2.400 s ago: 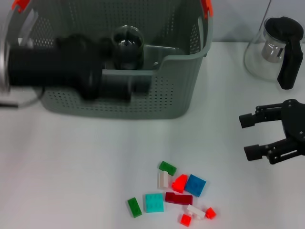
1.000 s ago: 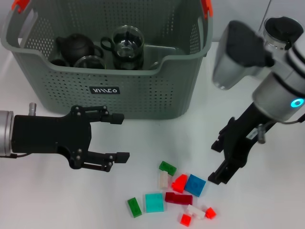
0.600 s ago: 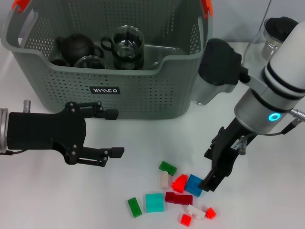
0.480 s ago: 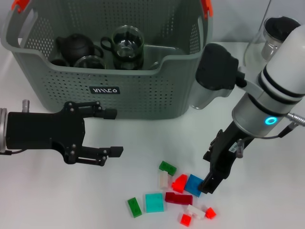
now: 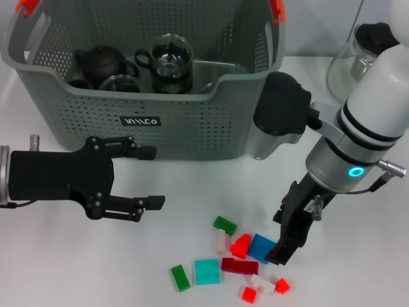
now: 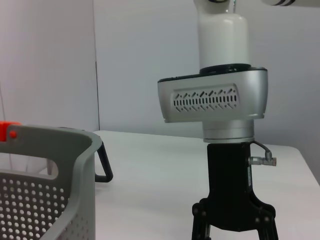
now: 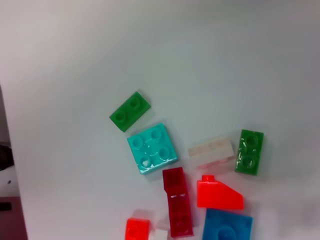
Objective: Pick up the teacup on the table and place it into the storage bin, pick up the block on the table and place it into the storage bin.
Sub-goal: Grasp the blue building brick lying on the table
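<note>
I am reaching my right gripper (image 5: 281, 251) down to the scatter of blocks on the white table (image 5: 77, 262), its dark fingers pointing at the near edge of the blue block (image 5: 261, 247). Those fingers are standing wide open; one dark tip is showing beside the blue block. My left gripper (image 5: 148, 178) is hovering over the table in front of the storage bin (image 5: 192, 125), its two fingers spread wide with nothing between them.

The blocks are lying together near my side of the table. In the right wrist view I am looking straight down on them: a turquoise block (image 7: 152, 148), a green block (image 7: 130, 111) just beside it, a second green block (image 7: 249, 151), a whitish block (image 7: 211, 151), a dark red block (image 7: 177, 201), a red sloped block (image 7: 218, 193) and a small red block (image 7: 137, 229). The whitish one is touching the second green one, and the dark red one is lying against the red sloped piece.

The storage bin is standing at the far side of the table, already holding a glass teacup (image 5: 170, 59), a dark teapot (image 5: 102, 61) and another glass cup (image 5: 119, 83). A glass pitcher (image 5: 365, 57) is standing on the table to the right of the bin
</note>
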Motion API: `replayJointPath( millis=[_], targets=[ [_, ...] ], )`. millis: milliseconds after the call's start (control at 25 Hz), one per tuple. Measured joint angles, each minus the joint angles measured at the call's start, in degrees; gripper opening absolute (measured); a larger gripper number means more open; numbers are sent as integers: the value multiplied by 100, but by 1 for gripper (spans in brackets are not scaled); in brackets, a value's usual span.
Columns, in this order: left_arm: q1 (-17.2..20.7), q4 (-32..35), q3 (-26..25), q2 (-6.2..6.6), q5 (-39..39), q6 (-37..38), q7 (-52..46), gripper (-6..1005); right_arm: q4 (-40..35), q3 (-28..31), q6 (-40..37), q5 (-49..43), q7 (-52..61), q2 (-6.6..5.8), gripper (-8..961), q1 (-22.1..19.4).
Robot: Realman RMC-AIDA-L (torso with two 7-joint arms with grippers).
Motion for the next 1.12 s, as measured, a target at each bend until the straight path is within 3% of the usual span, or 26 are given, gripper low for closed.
replayJointPath(
  millis=[1120],
  targets=[
    [1,-152,0,-22,-2,-146,80,846,1,-1340,628,-2,565,28,850,-4]
  ],
)
